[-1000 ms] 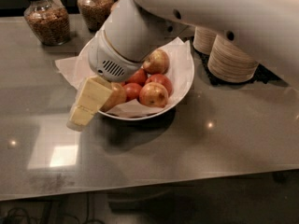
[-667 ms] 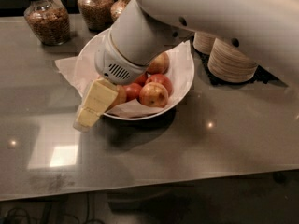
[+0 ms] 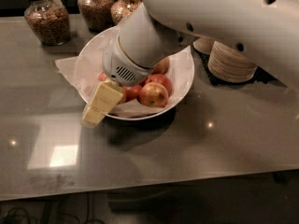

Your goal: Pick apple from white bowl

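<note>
The white bowl (image 3: 183,80), lined with crumpled white paper, stands mid-table and holds several apples. The apple (image 3: 162,67), tan with an orange-red blush, lies at the bowl's back and is mostly hidden by my arm. In front of it lie a yellow-red apple (image 3: 153,94) and smaller dark red apples (image 3: 162,81). My gripper (image 3: 100,102), cream-coloured, hangs over the bowl's front-left rim, left of the apples and below the round grey wrist. It holds nothing that I can see.
Three glass jars of grains (image 3: 46,20) stand at the back left. A stack of tan paper bowls (image 3: 231,62) stands right of the white bowl. The big white arm (image 3: 224,17) spans the top right. The grey table's front edge (image 3: 149,183) is near.
The gripper and wrist have shifted slightly right, over the bowl's left side, and the arm now covers more of the tan apple.
</note>
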{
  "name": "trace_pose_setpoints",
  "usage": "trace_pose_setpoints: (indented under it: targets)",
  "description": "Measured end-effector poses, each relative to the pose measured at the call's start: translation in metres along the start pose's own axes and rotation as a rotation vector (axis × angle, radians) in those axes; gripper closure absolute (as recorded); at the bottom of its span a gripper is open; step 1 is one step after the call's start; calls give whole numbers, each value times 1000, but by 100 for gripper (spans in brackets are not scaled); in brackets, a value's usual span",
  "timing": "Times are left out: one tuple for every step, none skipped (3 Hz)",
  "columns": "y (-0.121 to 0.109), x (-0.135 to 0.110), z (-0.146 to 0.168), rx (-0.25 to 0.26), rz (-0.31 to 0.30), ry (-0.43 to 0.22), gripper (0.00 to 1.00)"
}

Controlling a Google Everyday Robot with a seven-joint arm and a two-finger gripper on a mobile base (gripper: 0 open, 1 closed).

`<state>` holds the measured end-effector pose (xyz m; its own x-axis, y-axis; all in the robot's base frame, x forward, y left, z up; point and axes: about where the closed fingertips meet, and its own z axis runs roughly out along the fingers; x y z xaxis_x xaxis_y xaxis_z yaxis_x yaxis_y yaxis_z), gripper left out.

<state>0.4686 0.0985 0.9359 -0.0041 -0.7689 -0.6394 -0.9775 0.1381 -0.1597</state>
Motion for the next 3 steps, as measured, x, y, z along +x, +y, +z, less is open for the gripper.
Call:
trace_pose_setpoints:
  targets:
    - [-3, 5, 0, 1, 1, -12, 12]
    - [-5, 13, 0, 3, 8, -28, 13]
    - [-9, 21, 0, 9, 22, -41, 16]
